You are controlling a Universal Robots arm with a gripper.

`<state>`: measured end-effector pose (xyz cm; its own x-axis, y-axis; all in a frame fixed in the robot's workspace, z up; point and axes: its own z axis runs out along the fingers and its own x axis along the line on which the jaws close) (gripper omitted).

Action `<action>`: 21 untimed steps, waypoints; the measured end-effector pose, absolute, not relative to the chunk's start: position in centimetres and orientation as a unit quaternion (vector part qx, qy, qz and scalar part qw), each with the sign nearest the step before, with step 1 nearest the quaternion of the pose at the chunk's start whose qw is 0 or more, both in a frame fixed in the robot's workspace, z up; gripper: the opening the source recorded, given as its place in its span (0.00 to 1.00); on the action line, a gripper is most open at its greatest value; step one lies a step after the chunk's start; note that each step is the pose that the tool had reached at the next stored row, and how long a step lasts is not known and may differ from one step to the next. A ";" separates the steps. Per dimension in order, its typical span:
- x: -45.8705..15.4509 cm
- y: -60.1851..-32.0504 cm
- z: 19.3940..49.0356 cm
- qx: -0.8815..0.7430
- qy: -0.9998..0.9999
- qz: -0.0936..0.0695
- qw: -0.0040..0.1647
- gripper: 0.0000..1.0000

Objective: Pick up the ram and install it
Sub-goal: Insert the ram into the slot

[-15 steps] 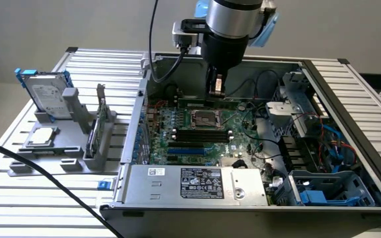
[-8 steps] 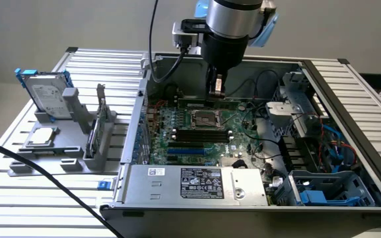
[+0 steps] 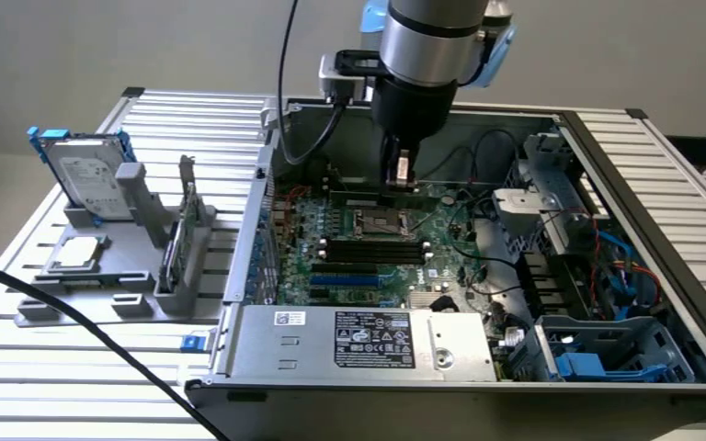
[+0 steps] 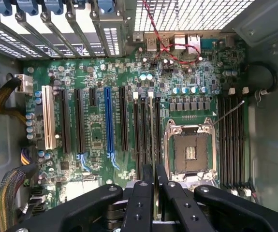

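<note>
My gripper (image 3: pixel 400 176) reaches down into the open computer case (image 3: pixel 255 211), over the motherboard (image 3: pixel 366 262) on the near side of the processor socket (image 3: pixel 374 220). In the wrist view its black fingers (image 4: pixel 141 193) stand close together. The ram (image 4: pixel 151 125) shows edge-on as a thin pale strip running out from between them, so the gripper (image 4: pixel 154 170) is shut on it. The stick lies in line with the long black memory slots (image 4: pixel 141 130) beside the socket (image 4: pixel 189 152). I cannot tell whether it touches a slot.
A grey fixture (image 3: pixel 120 294) at the exterior view's left holds a silver hard drive in a blue frame (image 3: pixel 84 175) and a square silver processor chip (image 3: pixel 74 253). The power supply (image 3: pixel 366 340) fills the case's near side. Cables and a drive cage (image 3: pixel 598 266) crowd its right.
</note>
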<state>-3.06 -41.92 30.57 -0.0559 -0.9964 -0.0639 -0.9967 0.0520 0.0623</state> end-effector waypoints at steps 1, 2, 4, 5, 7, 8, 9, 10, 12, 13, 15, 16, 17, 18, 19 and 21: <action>-3.1 -41.9 30.4 -0.687 0.725 0.045 0.002 0.14; -3.1 -41.9 30.2 -0.687 0.725 0.045 0.002 0.14; -3.1 -42.0 29.8 -0.687 0.725 0.045 0.002 0.14; -3.1 -42.0 29.7 -0.687 0.725 0.045 0.002 0.14; -3.1 -42.0 29.3 -0.687 0.725 0.045 0.002 0.14; -3.1 -42.0 29.1 -0.687 0.725 0.045 0.002 0.14; -3.1 -42.1 28.9 -0.687 0.725 0.045 0.002 0.14; -3.1 -42.1 28.7 -0.687 0.725 0.045 0.002 0.14; -3.1 -42.1 28.4 -0.687 0.725 0.045 0.002 0.14; -3.1 -42.1 28.2 -0.687 0.725 0.045 0.002 0.14; -3.1 -42.1 27.8 -0.687 0.725 0.045 0.002 0.14; -3.1 -42.2 27.7 -0.687 0.725 0.045 0.002 0.14; -3.1 -42.2 27.5 -0.687 0.725 0.045 0.002 0.14; -3.1 -42.2 27.3 -0.687 0.725 0.045 0.002 0.14; -3.1 -42.2 27.1 -0.687 0.725 0.045 0.002 0.14; -3.1 -42.3 26.7 -0.687 0.725 0.045 0.002 0.14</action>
<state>-3.14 -42.27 26.74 -0.0560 -0.9964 -0.0638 -0.9967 0.0520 0.0624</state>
